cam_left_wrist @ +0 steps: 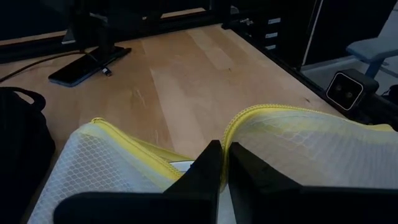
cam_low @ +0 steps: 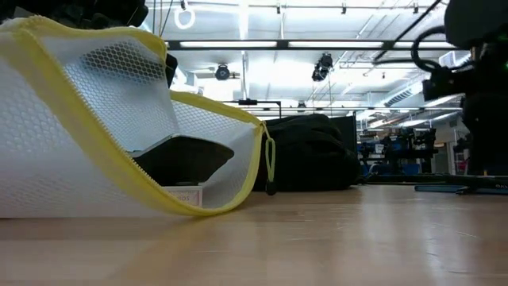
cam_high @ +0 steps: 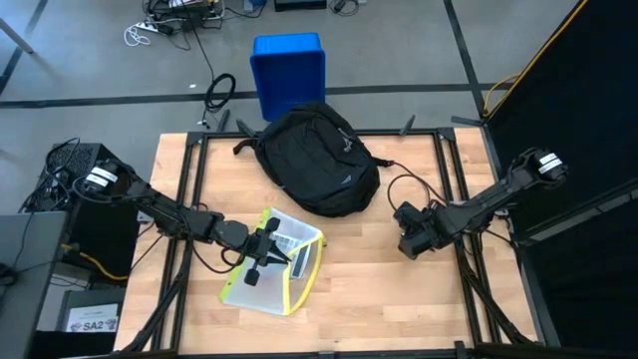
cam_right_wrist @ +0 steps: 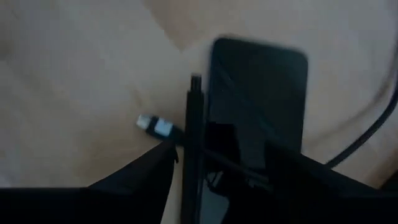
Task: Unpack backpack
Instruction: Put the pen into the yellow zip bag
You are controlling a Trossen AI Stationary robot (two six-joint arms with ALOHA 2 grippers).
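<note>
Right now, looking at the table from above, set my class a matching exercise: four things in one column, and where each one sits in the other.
Things:
1. backpack
2. blue bin
3. mesh pouch
4. phone

Places:
A. on the floor beyond the table
B. under the right gripper
C. at the table's far edge
D. in the left gripper

Pairs: 1-C, 2-A, 3-D, 4-B

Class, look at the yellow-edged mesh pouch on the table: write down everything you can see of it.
The mesh pouch is white, see-through netting trimmed with a yellow zipper. It lies on the wooden table, in front of the black backpack and apart from it. Its mouth gapes open, one edge lifted. The left pincer is shut on that yellow rim. Inside sit a dark flat item and a pale box; what they are is unclear.
</note>
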